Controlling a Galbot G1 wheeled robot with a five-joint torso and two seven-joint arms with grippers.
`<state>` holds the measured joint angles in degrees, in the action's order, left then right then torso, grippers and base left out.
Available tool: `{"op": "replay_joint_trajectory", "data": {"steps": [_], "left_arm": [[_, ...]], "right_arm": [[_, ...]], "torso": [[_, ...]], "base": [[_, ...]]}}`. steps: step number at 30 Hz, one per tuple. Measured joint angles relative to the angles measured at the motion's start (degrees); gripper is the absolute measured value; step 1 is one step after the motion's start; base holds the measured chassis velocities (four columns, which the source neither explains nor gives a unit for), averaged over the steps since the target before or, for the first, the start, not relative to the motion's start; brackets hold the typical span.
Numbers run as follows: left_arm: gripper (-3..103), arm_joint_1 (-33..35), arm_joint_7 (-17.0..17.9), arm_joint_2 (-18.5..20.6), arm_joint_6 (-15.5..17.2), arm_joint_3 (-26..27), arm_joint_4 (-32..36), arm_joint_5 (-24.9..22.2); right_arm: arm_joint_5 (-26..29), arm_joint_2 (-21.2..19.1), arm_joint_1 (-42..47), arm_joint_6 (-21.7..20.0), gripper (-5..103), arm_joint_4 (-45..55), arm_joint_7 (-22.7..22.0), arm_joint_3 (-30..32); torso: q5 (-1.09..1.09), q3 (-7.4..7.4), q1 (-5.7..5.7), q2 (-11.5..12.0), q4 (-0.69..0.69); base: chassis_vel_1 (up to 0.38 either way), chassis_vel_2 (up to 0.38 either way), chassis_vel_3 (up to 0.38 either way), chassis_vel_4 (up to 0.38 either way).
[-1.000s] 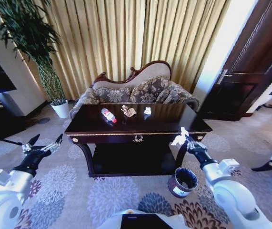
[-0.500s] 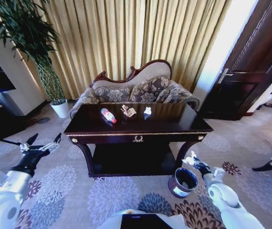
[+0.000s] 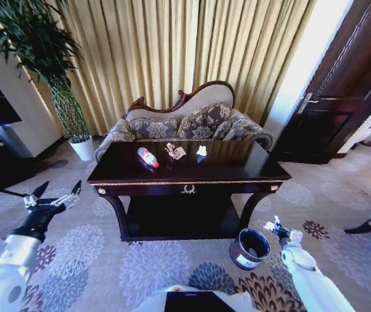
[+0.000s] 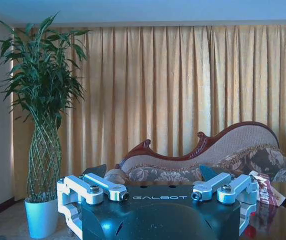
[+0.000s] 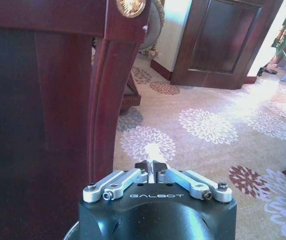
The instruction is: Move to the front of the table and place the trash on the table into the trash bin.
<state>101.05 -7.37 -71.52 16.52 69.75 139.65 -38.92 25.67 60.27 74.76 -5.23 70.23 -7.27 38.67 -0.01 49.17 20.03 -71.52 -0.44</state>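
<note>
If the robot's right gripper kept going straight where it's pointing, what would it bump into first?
Probably the carpet. The right gripper, fingers shut, points past the table leg toward open floor before the door; depth is hard to judge.

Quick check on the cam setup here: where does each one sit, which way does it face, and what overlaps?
Head: up top, looking forward and down at the table, sofa and trash bin; both arms show.
Left wrist: behind the open left gripper, facing curtains, plant and sofa.
Right wrist: low, behind the shut right gripper, facing the table leg, carpet and door.
Shared: head and left wrist both see the sofa.
</note>
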Motion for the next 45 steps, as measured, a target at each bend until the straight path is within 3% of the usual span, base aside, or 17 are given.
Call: {"op": "replay_joint_trajectory", "data": {"steps": [6,9,11,14,17,18,20,25,33,36,39,45], "left_arm": [[100,0.0,0.0,-0.2,-0.1,-0.2,0.1,0.0],[100,0.0,0.0,-0.3,-0.2,-0.2,0.2,0.0],[100,0.0,0.0,-0.3,-0.2,-0.2,0.2,0.0],[100,0.0,0.0,-0.3,-0.4,-0.3,0.1,0.0],[100,0.0,0.0,-0.3,-0.4,-0.4,0.1,0.0],[100,0.0,-0.1,-0.3,-0.4,-0.5,0.0,0.0],[100,-0.1,-0.1,-0.4,-0.4,-0.5,0.0,0.0],[100,0.0,-0.1,-0.4,-0.6,-0.4,-0.1,0.0],[100,-0.1,-0.2,-0.4,-0.6,-0.4,-0.1,0.0],[100,-0.2,-0.2,-0.5,-0.6,-0.5,-0.2,0.0],[100,-0.4,-0.2,-0.5,-0.7,-0.6,-0.4,-0.1],[100,-0.3,-0.2,-0.5,-1.2,-0.2,-0.7,-0.4]], "right_arm": [[-0.2,0.4,0.1,0.0,24,0.5,0.0,0.2],[0.0,0.3,0.0,0.0,40,0.8,0.0,0.3],[0.0,0.3,0.0,0.0,40,0.9,0.0,0.3],[0.4,0.1,0.3,0.0,56,1.3,0.0,0.5],[0.6,-0.1,0.6,0.0,61,1.6,0.0,0.6],[0.9,-0.2,0.8,0.0,73,1.9,0.0,0.7],[1.1,-0.3,0.9,0.0,73,2.1,0.0,0.8],[2.2,-0.7,1.4,0.0,97,2.8,0.0,1.0],[5.5,-1.3,3.1,-0.3,100,5.6,0.4,2.0],[7.8,-1.8,5.4,0.0,100,9.7,4.2,3.4],[12.3,-2.1,9.8,1.6,100,18.9,8.4,5.2],[17.0,-2.2,16.9,1.6,100,35.5,9.4,7.9]], "torso": [[0.00,0.00,0.00,0.0,0.01],[0.00,0.00,0.00,0.0,0.01],[0.00,0.00,0.00,0.0,0.01],[0.00,0.00,0.00,0.0,0.02],[0.00,0.00,0.00,0.0,0.01],[0.00,0.00,0.00,0.0,0.01],[0.00,0.00,0.00,0.0,0.01],[0.00,0.00,0.00,0.0,0.01],[0.01,0.00,0.00,0.0,0.01],[0.00,0.00,0.00,0.0,0.02],[-0.01,0.00,0.00,0.0,0.01],[-0.01,0.00,0.00,0.0,0.00]], "base": [[0.000,0.000,0.000,0.000],[0.000,0.000,0.000,0.000],[0.000,0.000,0.000,0.000],[0.000,0.000,0.000,0.000],[0.000,0.000,0.000,0.000],[0.000,0.000,0.000,0.000],[0.000,0.000,0.000,0.000],[0.000,0.000,0.000,0.000],[0.000,0.000,0.000,0.000],[0.000,0.000,0.000,0.000],[0.000,0.000,0.000,0.000],[0.000,0.000,0.000,0.000]]}}
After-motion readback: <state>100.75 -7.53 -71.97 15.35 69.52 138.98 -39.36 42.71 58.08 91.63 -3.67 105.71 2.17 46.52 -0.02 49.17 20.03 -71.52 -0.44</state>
